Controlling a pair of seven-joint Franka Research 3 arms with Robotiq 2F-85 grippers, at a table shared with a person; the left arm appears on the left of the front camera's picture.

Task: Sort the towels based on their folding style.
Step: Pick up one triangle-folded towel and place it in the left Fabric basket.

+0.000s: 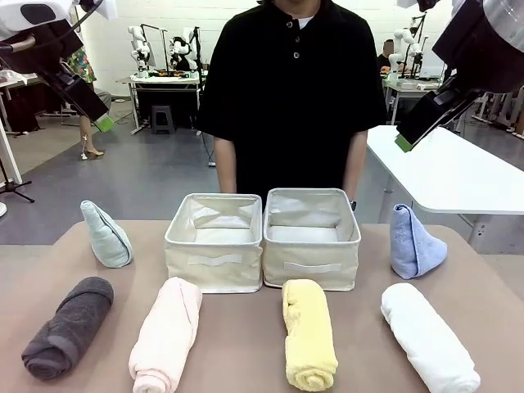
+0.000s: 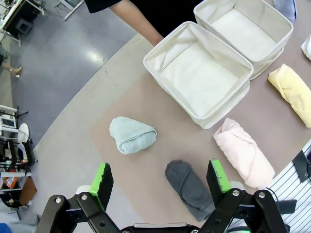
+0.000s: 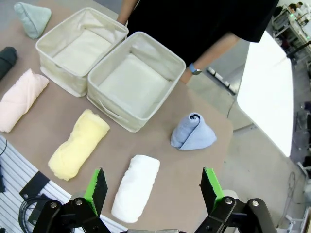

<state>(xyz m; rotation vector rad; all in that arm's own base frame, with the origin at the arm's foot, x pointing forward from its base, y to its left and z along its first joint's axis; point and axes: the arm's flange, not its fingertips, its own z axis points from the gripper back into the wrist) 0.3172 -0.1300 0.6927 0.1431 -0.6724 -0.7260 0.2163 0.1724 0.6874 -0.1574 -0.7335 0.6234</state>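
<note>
Four rolled towels lie along the near table edge: dark grey, pale pink, yellow and white. A cone-folded pale teal towel stands at the left of the baskets, a light blue one at the right. My left gripper hangs open high above the dark grey towel and teal cone. My right gripper hangs open high above the white roll and blue cone. Both fingers pairs hold nothing.
Two empty beige fabric baskets stand side by side mid-table. A person in a black shirt stands at the far edge, arms down behind the baskets. A white table is at the right.
</note>
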